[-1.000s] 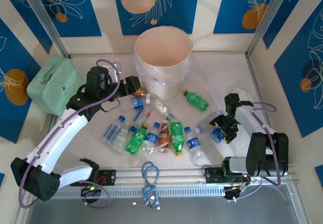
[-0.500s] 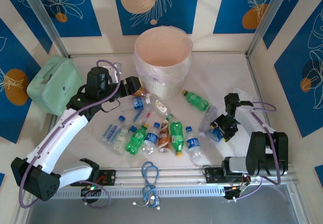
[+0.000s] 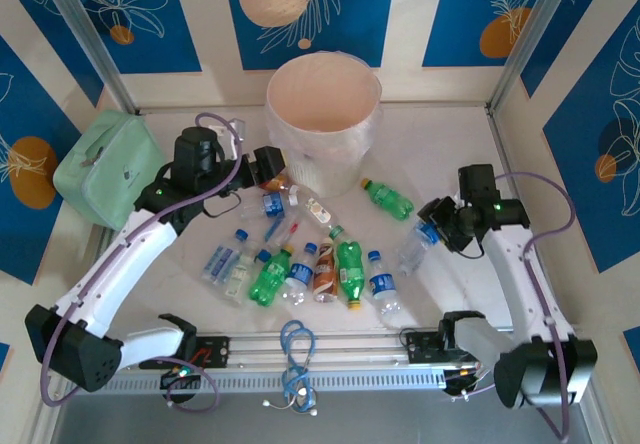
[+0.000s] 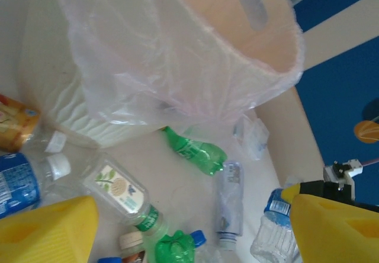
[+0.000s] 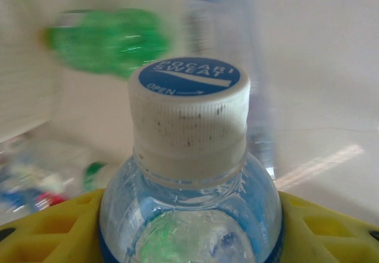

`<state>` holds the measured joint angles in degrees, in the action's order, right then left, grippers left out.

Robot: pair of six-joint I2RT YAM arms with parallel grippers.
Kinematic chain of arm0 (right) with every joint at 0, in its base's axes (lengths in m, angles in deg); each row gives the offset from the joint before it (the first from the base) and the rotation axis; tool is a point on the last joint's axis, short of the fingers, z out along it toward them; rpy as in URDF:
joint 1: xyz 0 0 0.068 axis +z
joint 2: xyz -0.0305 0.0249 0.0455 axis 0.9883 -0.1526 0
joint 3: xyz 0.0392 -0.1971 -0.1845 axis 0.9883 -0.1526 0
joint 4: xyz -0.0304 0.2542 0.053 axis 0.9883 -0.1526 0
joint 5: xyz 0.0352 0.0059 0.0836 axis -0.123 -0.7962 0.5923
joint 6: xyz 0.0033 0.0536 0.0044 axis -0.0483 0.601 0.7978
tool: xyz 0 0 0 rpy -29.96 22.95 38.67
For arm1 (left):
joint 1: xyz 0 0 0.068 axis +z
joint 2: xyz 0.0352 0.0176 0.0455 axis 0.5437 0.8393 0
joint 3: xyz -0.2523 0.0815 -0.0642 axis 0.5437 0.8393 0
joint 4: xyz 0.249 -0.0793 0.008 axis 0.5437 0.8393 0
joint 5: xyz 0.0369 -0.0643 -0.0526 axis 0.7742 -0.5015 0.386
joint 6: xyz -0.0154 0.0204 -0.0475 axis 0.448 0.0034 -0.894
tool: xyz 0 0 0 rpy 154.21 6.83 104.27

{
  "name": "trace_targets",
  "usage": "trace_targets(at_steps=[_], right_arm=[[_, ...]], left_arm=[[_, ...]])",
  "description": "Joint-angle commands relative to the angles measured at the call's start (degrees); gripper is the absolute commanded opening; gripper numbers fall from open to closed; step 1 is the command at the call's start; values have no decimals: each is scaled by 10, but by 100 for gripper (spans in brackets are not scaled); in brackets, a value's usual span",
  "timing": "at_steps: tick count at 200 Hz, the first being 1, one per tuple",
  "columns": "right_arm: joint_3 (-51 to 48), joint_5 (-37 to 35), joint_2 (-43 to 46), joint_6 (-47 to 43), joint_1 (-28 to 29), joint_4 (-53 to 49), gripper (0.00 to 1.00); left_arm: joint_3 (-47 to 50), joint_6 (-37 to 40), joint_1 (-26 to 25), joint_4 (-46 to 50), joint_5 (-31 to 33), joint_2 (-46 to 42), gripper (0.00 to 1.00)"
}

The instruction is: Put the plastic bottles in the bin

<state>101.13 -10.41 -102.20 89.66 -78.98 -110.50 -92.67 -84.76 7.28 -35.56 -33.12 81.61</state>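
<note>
My right gripper (image 3: 443,226) is raised at the right of the table and shut on the upper body of a clear bottle (image 3: 428,234) with a blue label. In the right wrist view its white cap (image 5: 189,106) stands up between the yellow fingers (image 5: 53,221). My left gripper (image 3: 268,168) hangs open beside the cream-pink bin (image 3: 322,114), fingers (image 4: 50,230) wide apart with nothing between them. Several plastic bottles (image 3: 300,264), clear and green, lie in front of the bin. One green bottle (image 3: 387,199) lies alone to the right, and the left wrist view has that green bottle (image 4: 192,150) below the bin's liner (image 4: 154,67).
A mint-green soft case (image 3: 105,167) sits at the far left against the wall. A blue cable (image 3: 297,349) coils on the rail at the near edge. A crumpled clear wrapper (image 4: 251,135) lies past the bin. Another clear bottle (image 4: 228,204) lies flat near the held one.
The right arm has lifted off the table with the blue-labelled bottle and swung up and away from its base. The left arm has barely moved.
</note>
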Motion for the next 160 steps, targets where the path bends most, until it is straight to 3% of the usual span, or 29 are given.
trace_targets(at_steps=[1,38,51,78,122,160], right_arm=[[31,107,34,15,22,72,56],[105,147,30,56,88,178,56],[132,157,14,68,107,205,56],[166,207,-13,97,123,283,56],[175,260,-33,169,130,429,57],[176,269,-49,204,139,502,57]], left_arm=[[-12,-28,-9,-75,-77,7,84],[12,-87,-39,-198,-149,12,87],[12,-100,-55,-230,-169,18,100],[18,-132,-77,-286,-191,28,100],[42,-247,-99,-462,-224,53,100],[37,-256,-126,-480,-229,74,100]])
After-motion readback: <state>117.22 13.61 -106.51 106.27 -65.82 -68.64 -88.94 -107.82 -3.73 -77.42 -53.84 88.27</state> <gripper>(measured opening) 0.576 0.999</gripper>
